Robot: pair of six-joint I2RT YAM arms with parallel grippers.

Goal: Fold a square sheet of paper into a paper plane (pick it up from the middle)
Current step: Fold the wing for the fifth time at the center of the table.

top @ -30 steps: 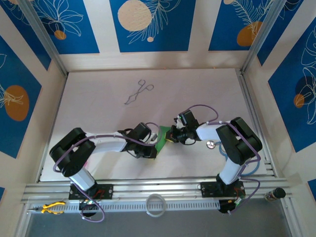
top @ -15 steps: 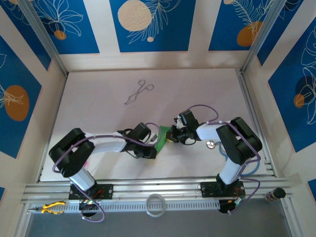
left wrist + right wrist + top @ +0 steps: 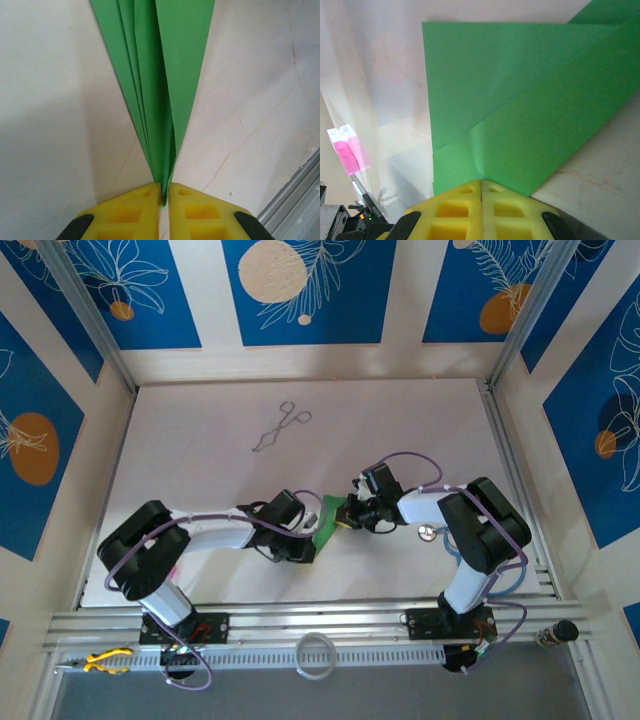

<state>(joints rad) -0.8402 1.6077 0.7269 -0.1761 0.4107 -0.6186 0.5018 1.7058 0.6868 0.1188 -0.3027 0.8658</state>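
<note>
Both tools grip the paper plane (image 3: 160,75) at the near middle of the table (image 3: 200,450).
Left tool (image 3: 164,192) clenched on its layered narrow end; right tool (image 3: 481,187) pinches a broad flap's edge, jaws pressed together.

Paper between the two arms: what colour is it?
Plain bright green; the paper shows best in the left wrist view.

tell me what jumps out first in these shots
The bright green paper, folded into layers, sits between the two arms near the front middle of the white table. The left gripper pinches its narrow layered end, and the right gripper is shut on its broad creased side. Thin metal forceps lie farther back.
</note>
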